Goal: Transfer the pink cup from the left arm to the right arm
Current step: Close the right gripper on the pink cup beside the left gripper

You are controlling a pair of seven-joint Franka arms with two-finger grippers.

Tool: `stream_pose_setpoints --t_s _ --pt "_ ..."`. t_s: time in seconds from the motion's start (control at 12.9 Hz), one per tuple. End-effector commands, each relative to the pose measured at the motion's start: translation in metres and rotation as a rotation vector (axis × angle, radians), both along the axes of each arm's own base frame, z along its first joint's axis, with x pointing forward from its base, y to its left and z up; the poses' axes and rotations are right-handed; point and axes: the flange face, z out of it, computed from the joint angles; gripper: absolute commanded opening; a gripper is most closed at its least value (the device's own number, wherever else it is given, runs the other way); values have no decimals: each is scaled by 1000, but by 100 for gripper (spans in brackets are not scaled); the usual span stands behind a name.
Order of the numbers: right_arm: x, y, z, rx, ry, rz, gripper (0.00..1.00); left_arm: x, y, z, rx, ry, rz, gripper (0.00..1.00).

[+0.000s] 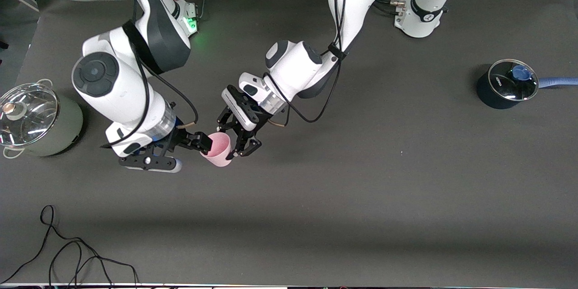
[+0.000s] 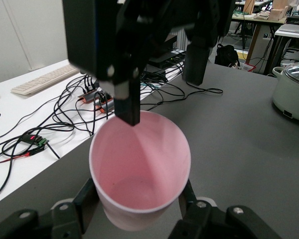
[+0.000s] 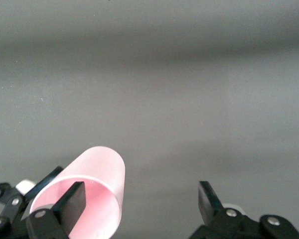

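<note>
The pink cup [image 1: 219, 148] hangs tilted over the middle of the table, gripped low on its body by my left gripper [image 1: 231, 144], which is shut on it. The left wrist view looks into the cup's open mouth [image 2: 139, 169], with my own fingers [image 2: 84, 199] on either side. My right gripper [image 1: 193, 153] is open at the cup's rim. One of its fingers [image 3: 72, 204] reaches into the cup's mouth [image 3: 102, 169]; the other finger [image 3: 209, 199] stands well clear of the cup.
A pale green pot with a glass lid [image 1: 36, 119] stands at the right arm's end of the table. A dark blue saucepan with a glass lid [image 1: 505, 83] stands at the left arm's end. A black cable [image 1: 67, 253] lies near the front edge.
</note>
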Motion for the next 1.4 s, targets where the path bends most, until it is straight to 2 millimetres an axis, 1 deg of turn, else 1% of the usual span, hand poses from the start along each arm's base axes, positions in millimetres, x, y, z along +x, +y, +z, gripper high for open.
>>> stream_pose_setpoints --t_s 0.0,0.08,0.31,0.54,0.62,0.78,0.93,1.01,1.17,1.32 --pt "3 16 -10 -8 -1 -2 100 -2 -2 6 -8 -7 11 1" --pt "1 23 -9 -9 -3 8 100 -2 -2 6 -8 -7 11 1" --pt "-1 22 -6 -10 -2 7 100 -2 -2 6 -9 -6 11 2" --pt "3 23 -26 -27 17 9 100 -2 -2 6 -9 -6 11 2" --pt "4 23 -29 -29 20 7 93 -2 -2 6 -9 -6 11 2" --pt "4 23 -26 -27 16 6 65 -2 -2 6 -9 -6 11 2" --pt "3 22 -18 -21 7 5 43 -2 -2 6 -8 -7 11 2" --pt "3 20 -15 -20 5 5 37 -2 -2 6 -9 -6 11 2" --pt "2 18 -12 -20 4 2 22 -2 -2 6 -9 -6 11 2" --pt "2 18 -11 -21 3 5 1 -2 -2 6 -9 -6 11 2"
